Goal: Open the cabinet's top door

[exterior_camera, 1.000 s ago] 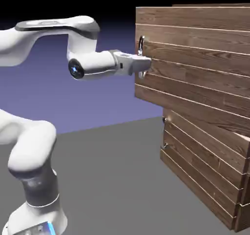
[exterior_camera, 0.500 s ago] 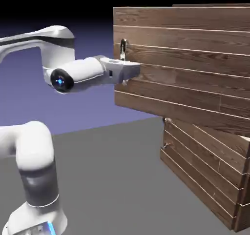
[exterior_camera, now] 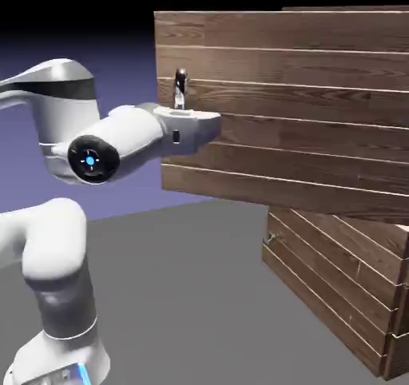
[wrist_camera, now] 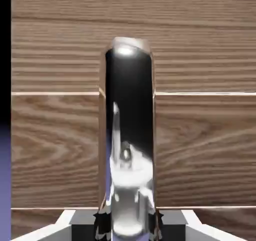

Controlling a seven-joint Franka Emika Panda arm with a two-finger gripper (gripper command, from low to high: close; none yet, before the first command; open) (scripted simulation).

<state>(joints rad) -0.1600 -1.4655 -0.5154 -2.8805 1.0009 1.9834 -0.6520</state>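
I have the hand pinching the bar handle at the free edge of the top door, which stands swung out from the cabinet. I judge the pull is mid-swing; next, keep drawing along the hinge arc.

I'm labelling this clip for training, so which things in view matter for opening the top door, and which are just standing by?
In play:
- the cabinet
- the top door, swung partly out
- its handle, silver bar
- the gripper, closed on the handle

Standing by:
- lower plank panels with a small knob
- grey table
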